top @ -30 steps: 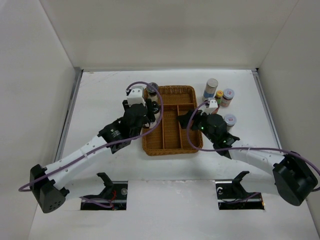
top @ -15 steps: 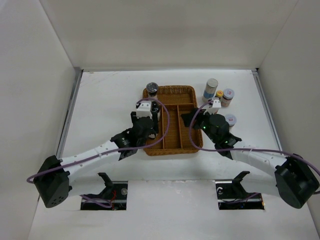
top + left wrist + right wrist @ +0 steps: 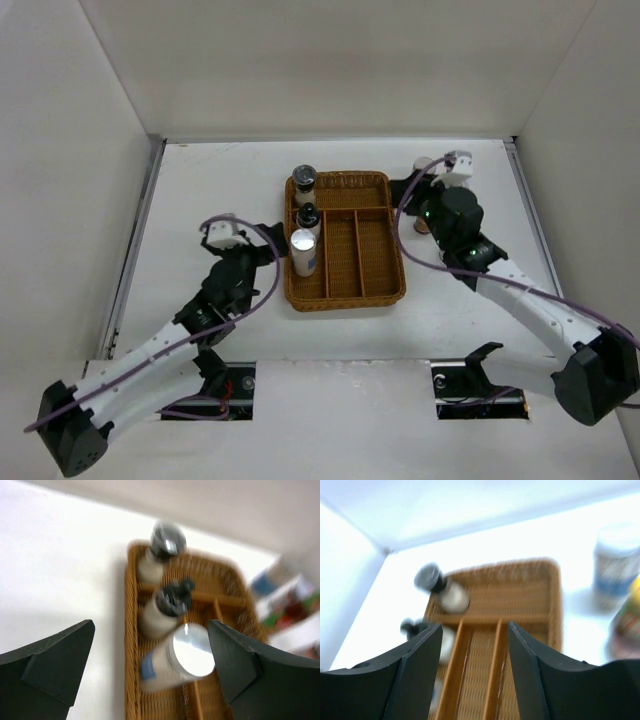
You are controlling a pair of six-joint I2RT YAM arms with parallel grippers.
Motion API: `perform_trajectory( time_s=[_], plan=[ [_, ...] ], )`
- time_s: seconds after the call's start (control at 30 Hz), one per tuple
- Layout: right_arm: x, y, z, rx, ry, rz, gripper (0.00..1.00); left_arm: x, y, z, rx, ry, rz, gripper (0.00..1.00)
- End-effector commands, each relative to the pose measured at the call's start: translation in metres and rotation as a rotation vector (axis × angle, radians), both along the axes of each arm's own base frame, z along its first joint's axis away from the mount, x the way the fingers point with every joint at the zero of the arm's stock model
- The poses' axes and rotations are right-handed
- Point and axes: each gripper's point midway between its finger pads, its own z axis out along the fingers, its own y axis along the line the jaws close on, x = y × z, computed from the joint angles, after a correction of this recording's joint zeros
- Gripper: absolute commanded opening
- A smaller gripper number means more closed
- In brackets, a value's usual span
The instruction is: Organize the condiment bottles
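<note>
1. The left gripper (image 3: 151,627) is spread wide and empty, just left of the wicker basket (image 3: 397,250).
2. Along the basket's left side stand a dark-lidded jar (image 3: 303,182) at the far corner, a second dark-lidded bottle (image 3: 308,216), and a silver-capped shaker (image 3: 304,250) with a blue label band.
3. The right gripper (image 3: 475,627) has its jaws apart, holding nothing. It is near a white-capped shaker (image 3: 616,565) with a blue label, right of the basket.
4. All the labels are blurred, so no writing can be read.

No text, brand or number can be read. Blue bands are seen on the labels of a shaker (image 3: 172,660) and a bottle (image 3: 617,564), but any print is blurred.
</note>
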Motion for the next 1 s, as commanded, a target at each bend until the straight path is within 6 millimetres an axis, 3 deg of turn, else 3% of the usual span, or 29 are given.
perform_trajectory(
  time_s=[0.0,0.1,0.17,0.3,0.37,0.47,0.77,0.97],
  plan=[
    [0.026,-0.031,0.029,-0.103,-0.011,-0.113,0.6,-0.003,0.047,0.044,-0.212,-0.208,0.159,1.0],
    [0.048,-0.059,0.032,-0.197,0.047,-0.201,0.55,-0.014,0.074,0.023,-0.286,-0.235,0.262,1.0],
    [0.062,-0.076,0.037,-0.239,0.07,-0.248,0.57,-0.017,0.079,0.005,-0.312,-0.233,0.283,1.0],
    [0.093,-0.099,0.034,-0.348,0.159,-0.297,0.8,-0.01,0.074,-0.014,-0.286,-0.211,0.269,1.0],
    [0.108,-0.108,0.02,-0.402,0.237,-0.296,0.92,-0.005,0.068,-0.021,-0.275,-0.196,0.247,1.0],
    [0.119,-0.111,-0.003,-0.463,0.352,-0.252,1.0,-0.003,0.064,-0.027,-0.282,-0.189,0.234,1.0],
    [0.139,-0.102,-0.049,-0.466,0.493,-0.145,1.0,-0.004,0.059,-0.035,-0.287,-0.172,0.223,1.0],
    [0.155,-0.104,-0.062,-0.455,0.497,-0.151,1.0,-0.001,0.062,-0.039,-0.281,-0.163,0.237,1.0]
  ],
)
